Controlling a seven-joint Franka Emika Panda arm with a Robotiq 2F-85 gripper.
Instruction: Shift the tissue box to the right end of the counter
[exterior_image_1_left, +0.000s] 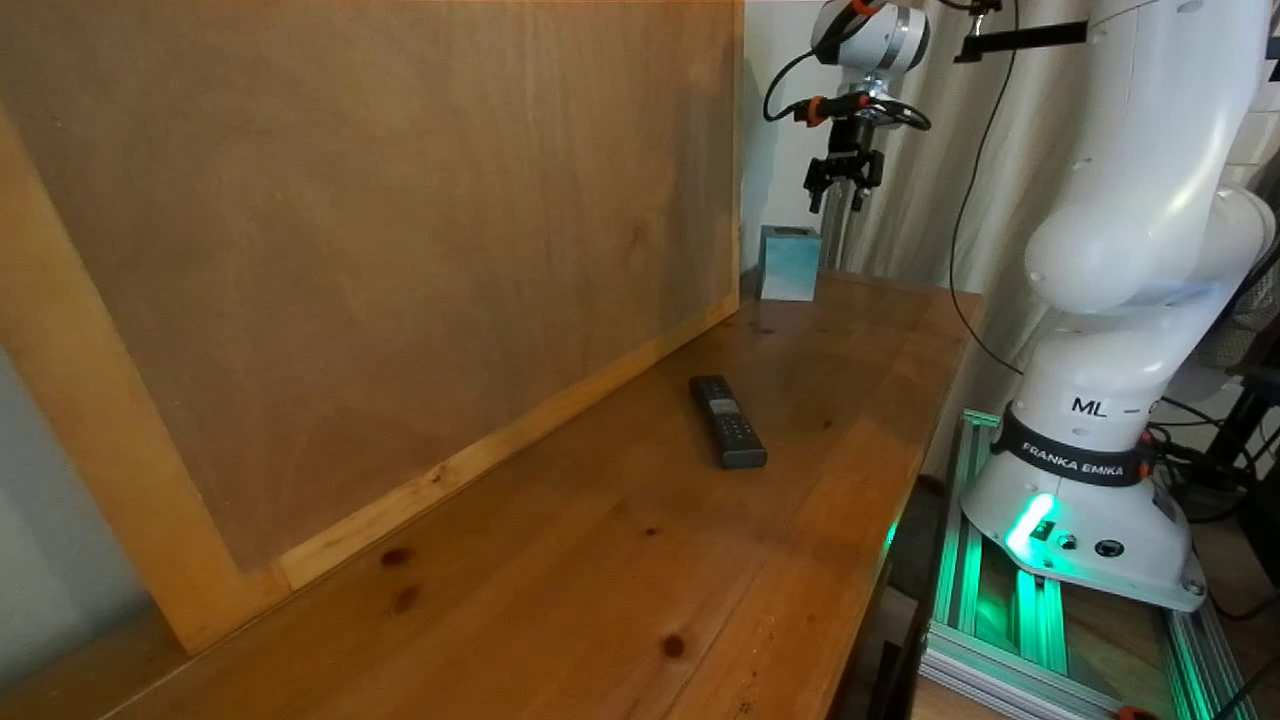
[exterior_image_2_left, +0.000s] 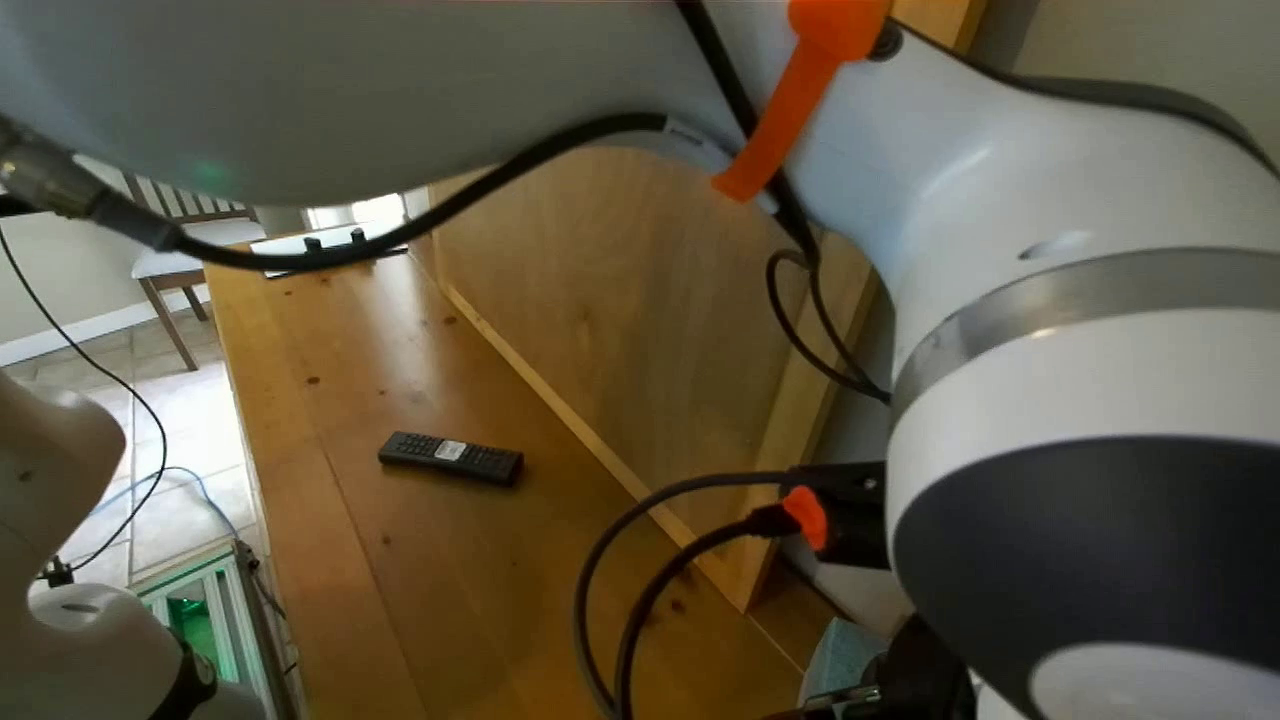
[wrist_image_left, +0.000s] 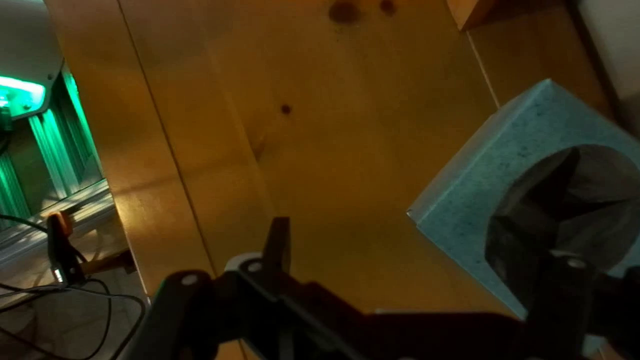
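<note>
My end effector is hanging spread, gripping nothing, above the tissue box. In an exterior view it is standing at the far end of the desk. Reading that as my right end, I am judging the shift done; only retreating is likely remaining.

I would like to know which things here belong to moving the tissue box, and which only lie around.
For the job:
counter
tissue box, standing on it
jaws, open, holding nothing

Not for the job:
black remote, on the counter
chair, on the floor
white flat thing at the counter's end, too unclear to name
</note>
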